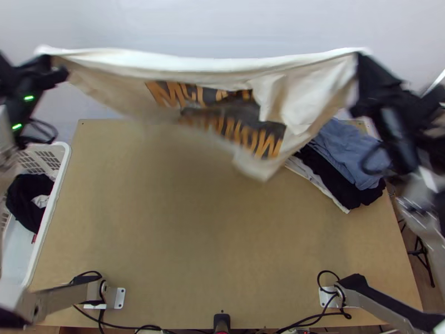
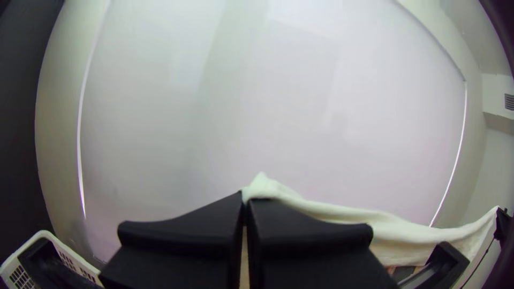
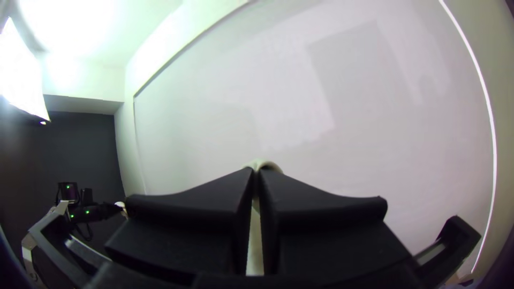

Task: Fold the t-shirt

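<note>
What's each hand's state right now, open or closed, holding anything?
Left hand: closed, holding one end of the white t-shirt.
Right hand: closed, holding the t-shirt's opposite end.

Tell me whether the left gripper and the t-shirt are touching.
Touching. The left wrist view shows it: the left gripper has its fingers shut on the t-shirt, whose pale cloth comes out at their tips.
</note>
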